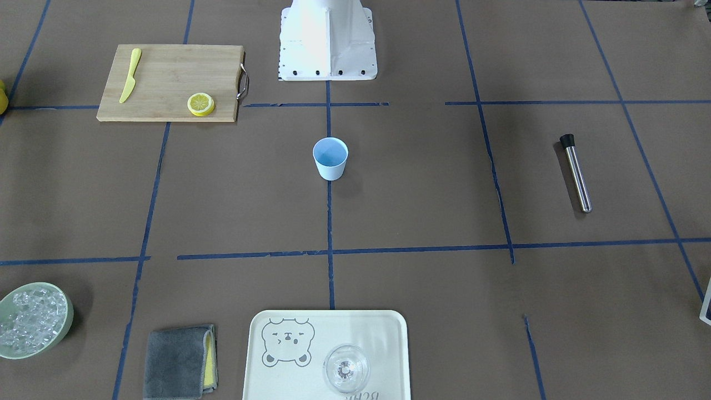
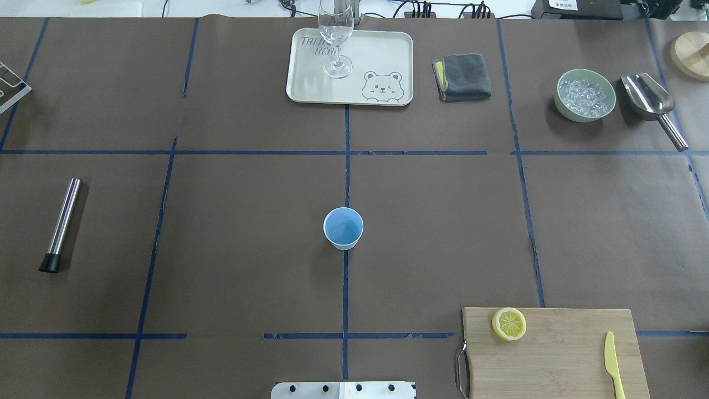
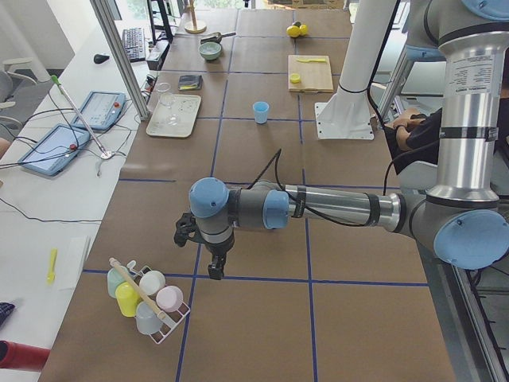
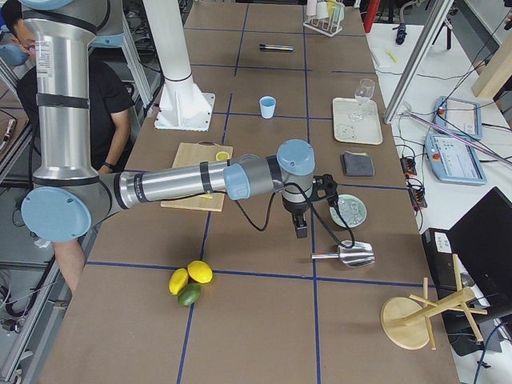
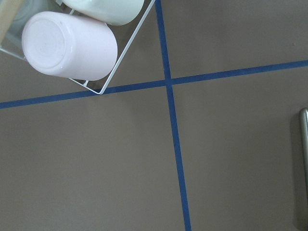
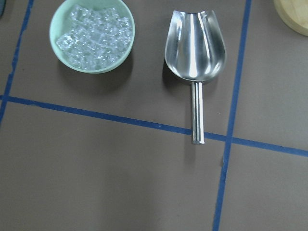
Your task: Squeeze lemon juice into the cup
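The thin round yellow lemon slice [image 2: 509, 324] on the wooden board [image 2: 554, 360] lies nearer the right gripper [image 4: 302, 232] than the left gripper [image 3: 215, 272], back toward the robot; both are open.

A wooden cutting board [image 2: 559, 360] on the brown desk [image 2: 249, 288] carries a yellow plastic knife [image 2: 612, 366]. A clear stemmed glass [image 2: 336, 33] stands upright on a cream bear-print tray [image 2: 310, 83]. Near the tray lie a folded grey cloth [image 2: 462, 76], a green bowl of ice [image 2: 579, 116] and, just beside it, a steel scoop [image 2: 648, 100]. A black-tipped steel rod [image 2: 63, 221] lies well apart.
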